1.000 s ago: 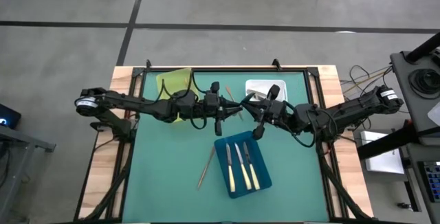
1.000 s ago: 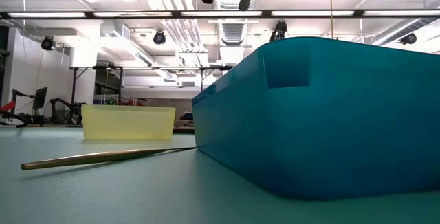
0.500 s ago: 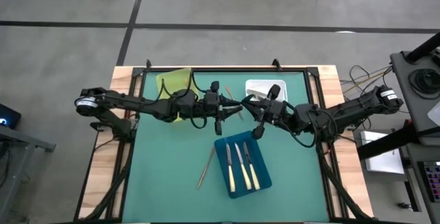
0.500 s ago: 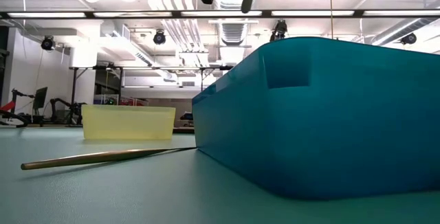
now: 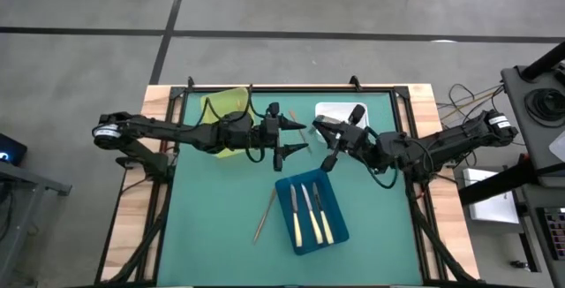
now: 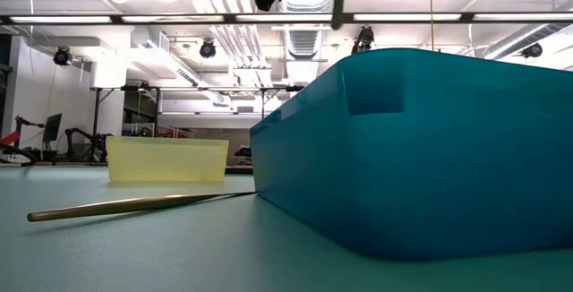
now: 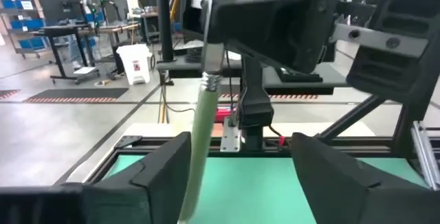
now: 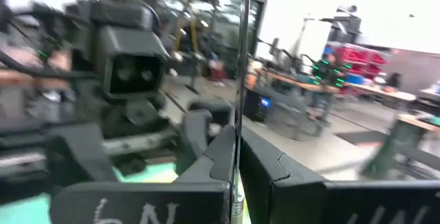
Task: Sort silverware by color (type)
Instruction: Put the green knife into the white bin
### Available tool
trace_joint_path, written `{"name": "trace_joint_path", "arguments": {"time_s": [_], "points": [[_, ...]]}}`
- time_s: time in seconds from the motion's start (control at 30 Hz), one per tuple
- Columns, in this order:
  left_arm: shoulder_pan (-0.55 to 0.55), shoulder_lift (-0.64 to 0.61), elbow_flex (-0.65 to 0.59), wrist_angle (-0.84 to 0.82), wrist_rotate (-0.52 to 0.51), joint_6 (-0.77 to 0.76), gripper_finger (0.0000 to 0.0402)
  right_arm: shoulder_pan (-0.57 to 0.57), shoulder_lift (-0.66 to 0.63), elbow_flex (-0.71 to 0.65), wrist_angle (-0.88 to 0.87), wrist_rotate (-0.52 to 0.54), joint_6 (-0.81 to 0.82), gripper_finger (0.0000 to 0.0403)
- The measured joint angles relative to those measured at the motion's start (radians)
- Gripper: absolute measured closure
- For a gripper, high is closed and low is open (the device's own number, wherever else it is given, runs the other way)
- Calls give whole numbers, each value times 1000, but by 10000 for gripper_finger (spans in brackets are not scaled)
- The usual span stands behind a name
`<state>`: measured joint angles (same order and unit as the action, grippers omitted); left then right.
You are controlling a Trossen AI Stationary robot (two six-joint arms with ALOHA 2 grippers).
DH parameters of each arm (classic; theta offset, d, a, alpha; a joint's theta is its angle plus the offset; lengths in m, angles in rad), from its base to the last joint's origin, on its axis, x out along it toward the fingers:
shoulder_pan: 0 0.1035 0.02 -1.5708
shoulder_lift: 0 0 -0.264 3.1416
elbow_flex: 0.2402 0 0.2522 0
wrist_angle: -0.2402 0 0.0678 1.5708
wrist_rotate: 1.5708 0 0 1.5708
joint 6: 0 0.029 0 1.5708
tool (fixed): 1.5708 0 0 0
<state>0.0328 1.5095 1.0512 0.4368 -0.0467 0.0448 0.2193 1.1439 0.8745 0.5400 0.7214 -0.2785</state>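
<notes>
between the spread left fingers (image 7: 161, 172) a cream-handled knife (image 7: 199, 141) hangs, untouched.

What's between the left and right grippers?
A pale-handled knife. The right gripper clamps its blade end, and the handle hangs between the left gripper's open jaws. The left wrist view shows it best.

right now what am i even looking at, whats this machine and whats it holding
Two robot arms work over a green table. One camera looks straight down, one sits at table height, one rides on each wrist. The right gripper is shut on a cream-handled knife, held upright in the air; the left gripper is open beside it. Below: a blue tray with three similar knives, thin gold utensils on the mat, plus a yellow tray and a white tray.
</notes>
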Motion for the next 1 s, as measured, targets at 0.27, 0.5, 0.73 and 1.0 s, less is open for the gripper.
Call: {"name": "trace_joint_path", "arguments": {"time_s": [0.27,0.5,0.73,1.0], "points": [[32,-53,0,-136,-9,16,158,-32,0,118,-348,190,43,395],[35,-132,0,-290,-103,72,166,-131,12,277,-860,163,301,395],[35,-244,-53,-300,-154,129,174,-257,91,399,-1182,60,392,395],[37,-429,-175,-276,-278,162,178,-345,261,534,-1498,26,407,395]]}}
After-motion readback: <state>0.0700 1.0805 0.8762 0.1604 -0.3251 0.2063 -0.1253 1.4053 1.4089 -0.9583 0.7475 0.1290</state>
